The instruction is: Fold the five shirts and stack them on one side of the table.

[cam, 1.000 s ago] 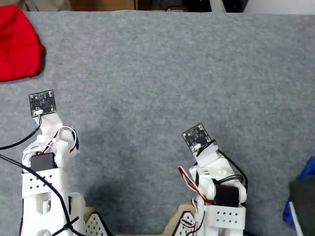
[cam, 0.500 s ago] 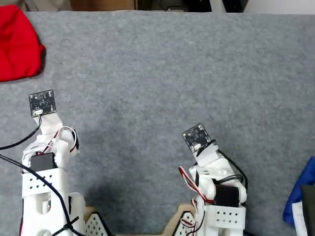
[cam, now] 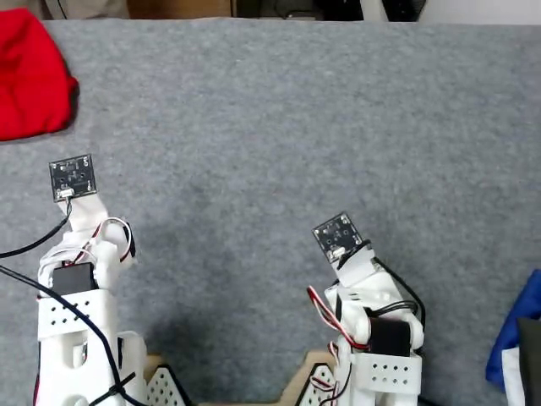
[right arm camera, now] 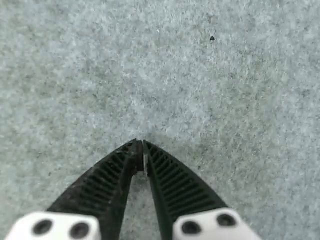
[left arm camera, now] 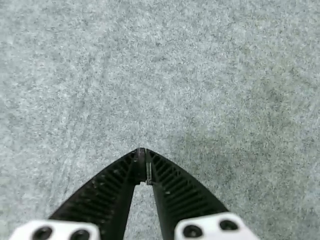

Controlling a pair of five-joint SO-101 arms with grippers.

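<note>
Red shirt (cam: 30,76) is seen bunched at the far left corner of the grey surface (cam: 279,118), partly cut off by the edge. Left arm (cam: 74,288) is placed at the near edge, well apart from the shirt. Left tool (left arm camera: 141,156) is closed tip to tip above the surface, nothing held. Right arm (cam: 368,321) is placed near the middle of the near edge. Right tool (right arm camera: 140,149) is likewise pinched closed on nothing. Blue fabric (cam: 516,326), with white and dark cloth against it, is seen at the near right edge, cut off.
</note>
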